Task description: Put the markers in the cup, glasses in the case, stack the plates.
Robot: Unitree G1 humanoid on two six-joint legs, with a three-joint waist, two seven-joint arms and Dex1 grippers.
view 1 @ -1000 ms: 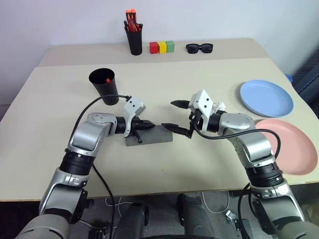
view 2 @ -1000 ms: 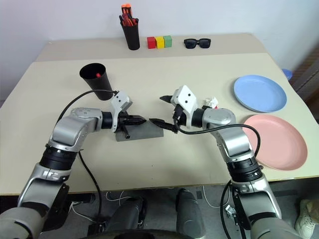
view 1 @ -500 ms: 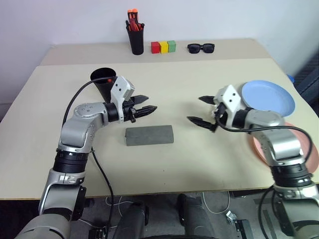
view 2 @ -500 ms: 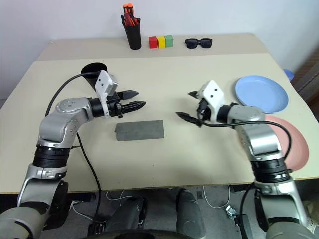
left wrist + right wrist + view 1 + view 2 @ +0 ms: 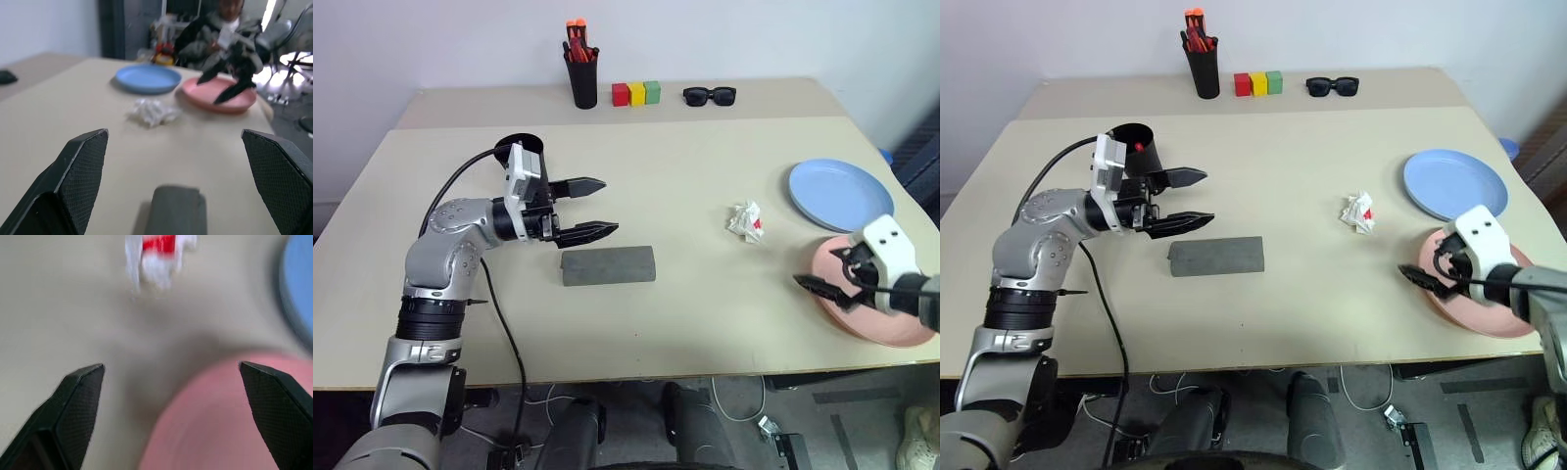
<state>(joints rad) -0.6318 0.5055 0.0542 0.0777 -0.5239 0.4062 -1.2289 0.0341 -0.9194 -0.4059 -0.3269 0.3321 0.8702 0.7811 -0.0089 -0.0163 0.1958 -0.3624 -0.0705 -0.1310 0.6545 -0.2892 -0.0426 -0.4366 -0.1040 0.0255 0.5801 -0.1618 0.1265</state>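
Observation:
The grey case (image 5: 607, 265) lies closed at the table's middle. My left gripper (image 5: 607, 206) hovers open and empty just above its far left side, pointing right. Behind that wrist stands the black cup (image 5: 1133, 147), with a red marker cap (image 5: 1139, 147) showing inside it. The glasses are in plain view. At the right, the light blue plate (image 5: 840, 194) lies flat, and the pink plate (image 5: 881, 304) lies nearer to me. My right gripper (image 5: 818, 269) stands open and empty at the pink plate's left rim, with the pink plate (image 5: 220, 421) below its fingers.
A crumpled white-and-red paper scrap (image 5: 744, 220) lies between the case and the blue plate. Along the back edge stand a pen pot (image 5: 582, 80) of orange-capped pens, three coloured blocks (image 5: 636, 93) and black sunglasses (image 5: 709, 95).
My left gripper has opened, let go of the case and risen off it. My right gripper has swung from the case's right end across to the pink plate. The case has stayed put, closed.

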